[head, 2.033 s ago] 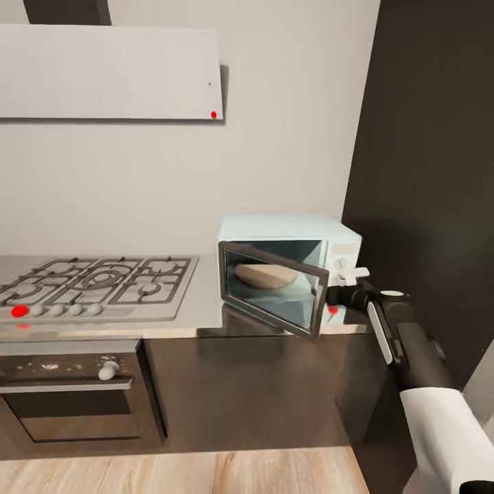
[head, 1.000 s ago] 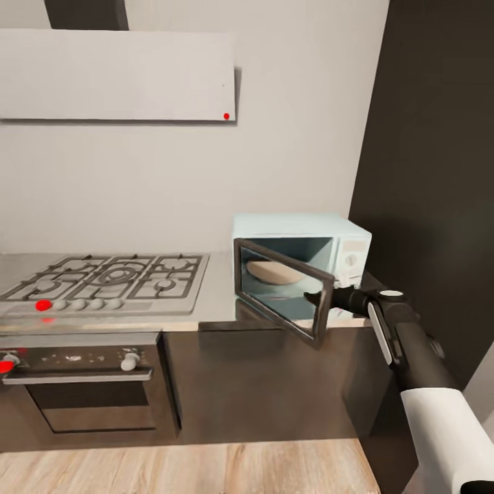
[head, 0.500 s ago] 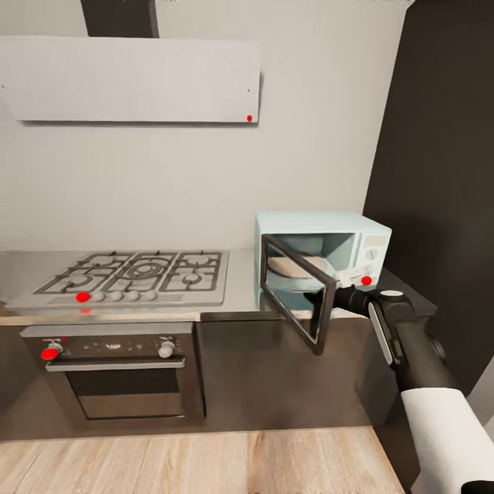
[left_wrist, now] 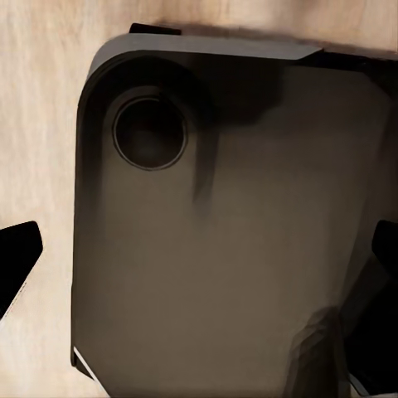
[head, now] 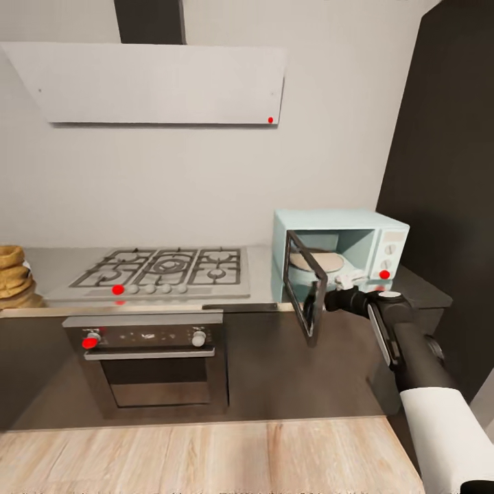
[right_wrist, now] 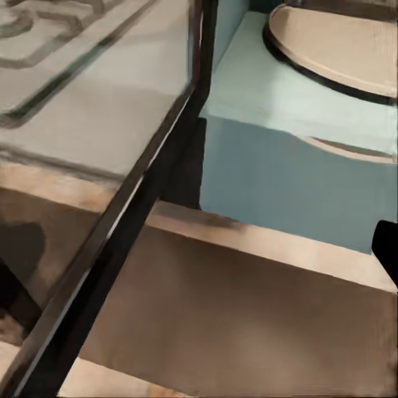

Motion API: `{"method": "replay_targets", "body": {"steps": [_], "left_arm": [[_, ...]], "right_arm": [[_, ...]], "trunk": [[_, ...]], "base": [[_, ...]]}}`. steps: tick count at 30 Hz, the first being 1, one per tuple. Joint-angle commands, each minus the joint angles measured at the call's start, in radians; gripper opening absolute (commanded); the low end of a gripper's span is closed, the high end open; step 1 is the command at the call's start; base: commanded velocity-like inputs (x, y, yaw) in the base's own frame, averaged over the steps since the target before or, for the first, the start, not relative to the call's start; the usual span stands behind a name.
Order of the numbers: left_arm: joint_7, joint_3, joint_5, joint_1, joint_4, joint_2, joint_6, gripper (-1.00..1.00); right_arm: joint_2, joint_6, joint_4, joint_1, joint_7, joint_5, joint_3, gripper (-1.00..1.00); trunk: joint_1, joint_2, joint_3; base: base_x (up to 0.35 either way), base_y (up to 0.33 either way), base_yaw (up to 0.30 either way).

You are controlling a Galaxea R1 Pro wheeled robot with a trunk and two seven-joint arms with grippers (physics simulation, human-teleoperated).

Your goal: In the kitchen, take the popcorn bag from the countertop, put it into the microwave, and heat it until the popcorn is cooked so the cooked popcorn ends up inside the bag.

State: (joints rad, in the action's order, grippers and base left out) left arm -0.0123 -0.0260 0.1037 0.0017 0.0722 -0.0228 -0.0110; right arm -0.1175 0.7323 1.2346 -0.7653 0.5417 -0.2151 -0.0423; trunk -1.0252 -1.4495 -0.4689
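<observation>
The pale mint-blue microwave [head: 357,230] stands on the grey countertop [head: 259,273], its dark glass door [head: 304,291] swung wide open. A tan round plate [head: 314,261] lies in its cavity and appears again as the plate [right_wrist: 340,37] in the right wrist view. My right gripper [head: 328,297] is at the door's free edge, open, with the door frame [right_wrist: 124,224] standing between its fingers. The tan popcorn bag [head: 12,276] sits on the countertop at the far left, cut by the picture's edge. The popcorn is hidden. My left gripper [left_wrist: 199,257] hangs open over the robot's dark base [left_wrist: 224,249].
A gas hob [head: 165,267] lies between the bag and the microwave, with a black built-in oven [head: 154,363] under it and a grey hood [head: 165,82] above. A dark tall cabinet [head: 453,171] rises right of the microwave. Wooden floor [head: 206,453] runs in front.
The camera has pulled back and turned left, so everything has shifted right and the bag has come into view. The microwave door has swung wider open, my right gripper staying at its edge.
</observation>
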Motion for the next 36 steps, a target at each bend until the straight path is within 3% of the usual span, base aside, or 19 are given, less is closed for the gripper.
{"method": "replay_targets", "body": {"steps": [1, 15, 22, 26, 28, 29, 30, 34, 36], "left_arm": [[-0.001, -0.002, 0.01, 0.0, 0.001, 0.0, -0.001, 1.0], [0.0, -0.001, 0.01, 0.0, 0.0, 0.0, -0.001, 1.0], [0.0, -0.002, 0.01, 0.0, 0.0, 0.0, -0.001, 1.0], [0.0, -0.002, 0.01, 0.0, 0.001, 0.0, -0.001, 1.0], [0.0, -0.002, 0.01, 0.0, 0.001, 0.0, -0.001, 1.0], [0.0, -0.002, 0.01, 0.0, 0.001, 0.001, -0.001, 1.0], [-0.001, -0.002, 0.01, 0.0, 0.001, 0.001, -0.001, 1.0], [0.0, 0.0, 0.01, 0.0, 0.001, 0.001, -0.001, 1.0], [0.0, 0.0, 0.01, 0.0, 0.001, 0.001, -0.001, 1.0]], "right_arm": [[0.001, 0.015, 0.0, 0.0, 0.015, 0.021, 0.004, 1.0], [-0.009, 0.013, -0.005, 0.0, 0.005, 0.012, -0.005, 1.0], [-0.015, 0.0, -0.038, 0.0, -0.101, 0.015, -0.062, 1.0], [-0.02, -0.017, -0.186, 0.0, -0.156, 0.016, -0.098, 1.0], [-0.04, -0.053, -0.259, 0.0, -0.163, 0.016, -0.125, 1.0], [-0.057, -0.074, -0.297, 0.0, -0.164, 0.016, -0.14, 1.0], [-0.099, -0.101, -0.359, 0.0, -0.163, 0.016, -0.164, 1.0], [-0.16, -0.139, -0.542, 0.0, -0.163, 0.016, -0.181, 1.0], [-0.183, -0.248, -0.763, 0.0, -0.168, 0.015, -0.181, 1.0]], "trunk": [[0.0, -0.001, -0.001], [0.0, -0.001, -0.001], [0.0, -0.001, -0.001], [0.0, -0.001, -0.001], [0.0, -0.001, -0.001], [0.0, -0.001, -0.001], [0.0, -0.001, -0.001], [0.0, -0.001, -0.001], [0.0, -0.001, -0.001]], "base": [[-0.135, 0.293, 0.0], [-0.038, 0.068, 0.0], [0.0, 0.0, 0.0], [0.0, 0.0, 0.0], [0.0, 0.0, 0.0], [0.0, 0.0, 0.0], [0.0, 0.0, 0.0], [0.0, 0.0, 0.0], [0.0, 0.0, 0.0]]}}
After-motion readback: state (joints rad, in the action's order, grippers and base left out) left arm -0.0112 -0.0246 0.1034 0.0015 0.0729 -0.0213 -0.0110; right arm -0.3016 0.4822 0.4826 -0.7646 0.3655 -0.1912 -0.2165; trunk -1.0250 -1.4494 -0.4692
